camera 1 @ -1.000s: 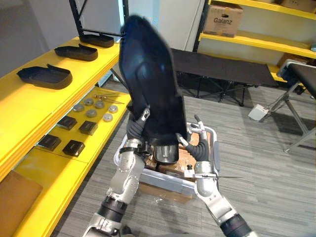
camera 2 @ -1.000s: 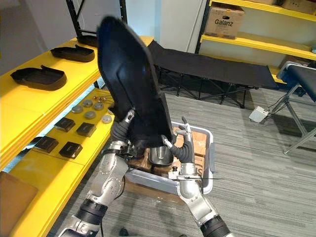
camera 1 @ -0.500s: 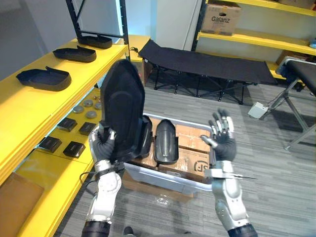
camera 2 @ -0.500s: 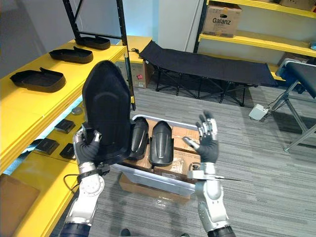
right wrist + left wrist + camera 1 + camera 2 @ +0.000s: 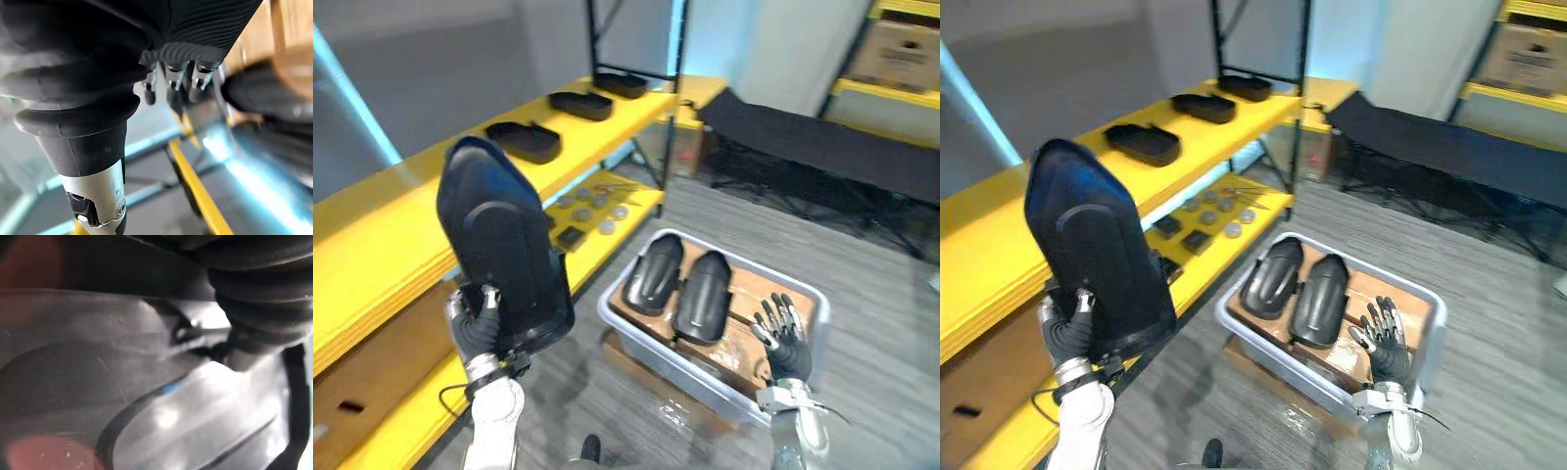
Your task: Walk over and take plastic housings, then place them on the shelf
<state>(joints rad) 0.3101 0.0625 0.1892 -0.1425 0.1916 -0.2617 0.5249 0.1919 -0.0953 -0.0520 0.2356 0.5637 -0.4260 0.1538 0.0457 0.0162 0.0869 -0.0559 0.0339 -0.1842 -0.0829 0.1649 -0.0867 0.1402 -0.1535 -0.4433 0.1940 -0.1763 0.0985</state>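
Gripping the plastic housing point(image 5: 504, 250) upright, rounded end up, left hand point(image 5: 473, 328); right hand point(image 5: 786, 345) splayed.

Left hand point(image 5: 475, 328) and right hand point(image 5: 788, 351), dark-covered at the back, silver-fingered.

The two head views looked steeply down from above and shared nearly the whole scene: the yellow shelf point(image 5: 372, 245) across the upper left, the black housing point(image 5: 504, 259) raised at left, and the grey bin point(image 5: 656, 354) at lower centre, all set slightly further left in the right eye. The left wrist view sat right against a dark glossy surface point(image 5: 98, 382). The right wrist view looked along the right hand point(image 5: 171, 88) from very close.
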